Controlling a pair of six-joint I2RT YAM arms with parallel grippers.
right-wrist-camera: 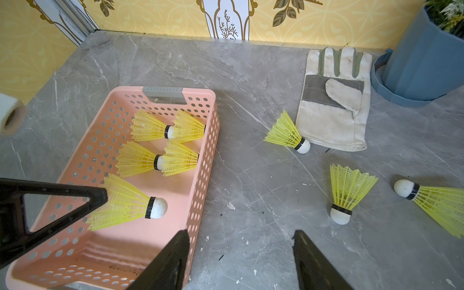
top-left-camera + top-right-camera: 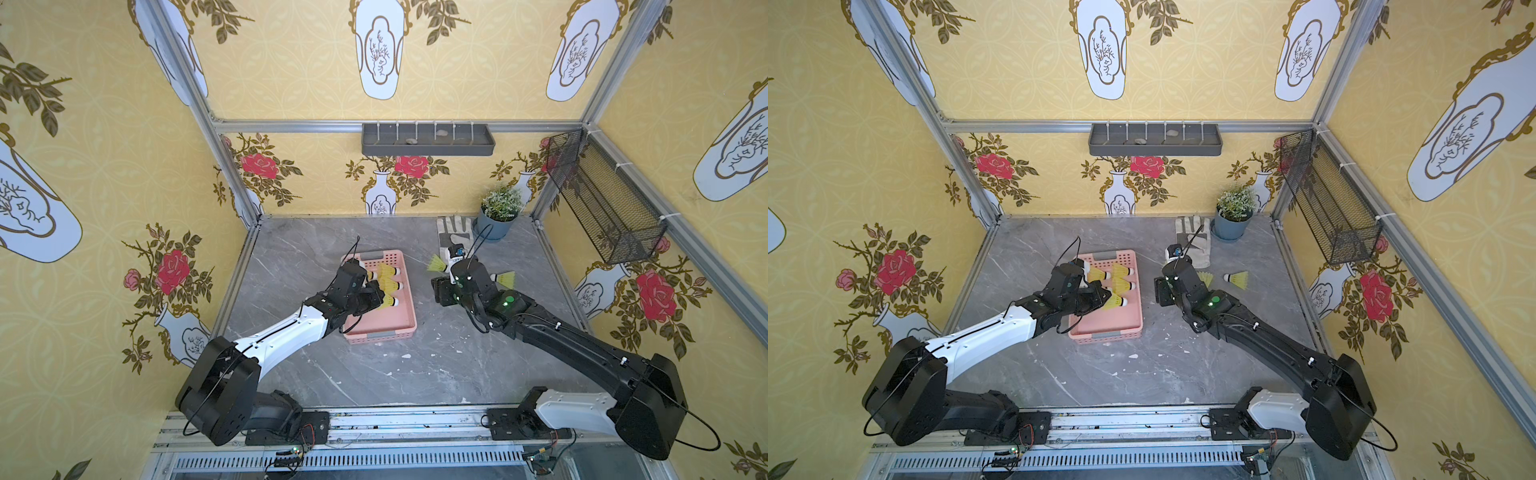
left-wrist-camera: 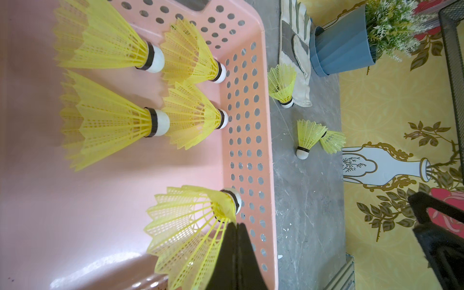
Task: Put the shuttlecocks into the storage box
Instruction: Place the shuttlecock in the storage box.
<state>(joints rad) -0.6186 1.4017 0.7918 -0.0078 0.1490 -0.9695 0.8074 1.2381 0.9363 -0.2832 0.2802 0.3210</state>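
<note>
Your left gripper [image 3: 236, 227] is closed, pinching the yellow skirt of one shuttlecock [image 3: 190, 221] inside the pink storage box [image 3: 247, 130], its white tip pointing toward the long perforated wall. Four other shuttlecocks [image 1: 148, 126] lie in the box in two pairs. Your right gripper [image 1: 241, 237] hangs open and empty above the table [image 1: 251, 175] (just beside the box). Three loose shuttlecocks [image 1: 345, 190] lie on the table near a work glove [image 1: 334, 113].

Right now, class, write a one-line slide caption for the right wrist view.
Five shuttlecocks in the pink basket, one gripped by the left claw; three on the table.
</note>
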